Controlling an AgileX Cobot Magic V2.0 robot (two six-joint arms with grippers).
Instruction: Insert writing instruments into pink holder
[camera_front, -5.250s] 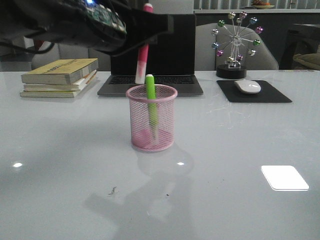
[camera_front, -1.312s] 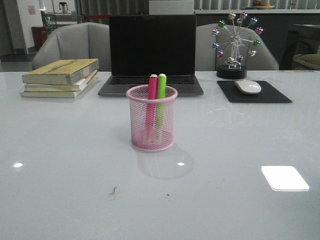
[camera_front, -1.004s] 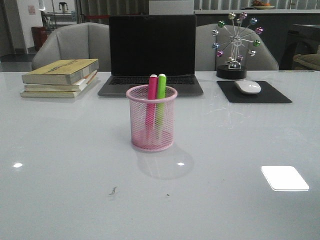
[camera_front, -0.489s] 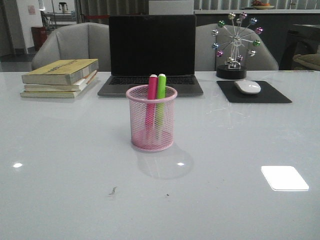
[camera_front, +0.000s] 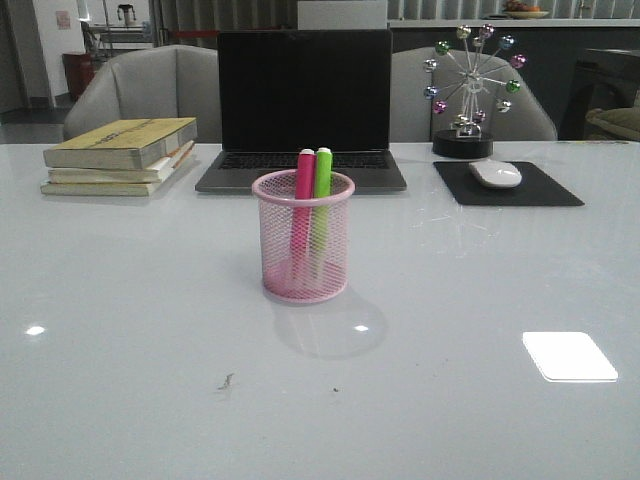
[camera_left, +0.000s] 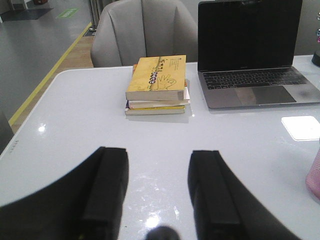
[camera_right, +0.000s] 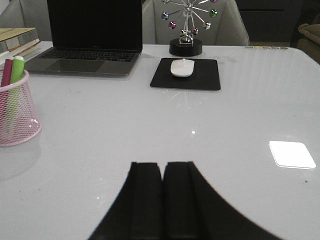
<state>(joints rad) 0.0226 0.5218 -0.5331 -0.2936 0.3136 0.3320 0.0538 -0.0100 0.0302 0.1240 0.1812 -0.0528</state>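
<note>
The pink holder (camera_front: 304, 240) stands upright mid-table, in front of the laptop. Inside it the pink marker (camera_front: 304, 190) and the green marker (camera_front: 322, 190) stand side by side, tops just above the rim. The right wrist view shows the holder (camera_right: 17, 115) with both markers at its edge. Only a sliver of the holder (camera_left: 314, 175) shows in the left wrist view. My left gripper (camera_left: 159, 162) is open over bare table with nothing between its fingers. My right gripper (camera_right: 163, 167) is shut and holds nothing. Neither gripper appears in the front view.
A laptop (camera_front: 304, 100) stands behind the holder. A stack of books (camera_front: 120, 155) lies at the back left. A white mouse (camera_front: 495, 173) on a black pad (camera_front: 545, 190) and a ferris-wheel ornament (camera_front: 465, 85) sit at the back right. Grey chairs stand beyond the table's far edge.
The left arm that held the pink marker above the holder has left the front view. The pink marker now stands in the holder beside the green one. The last second shows no movement.
</note>
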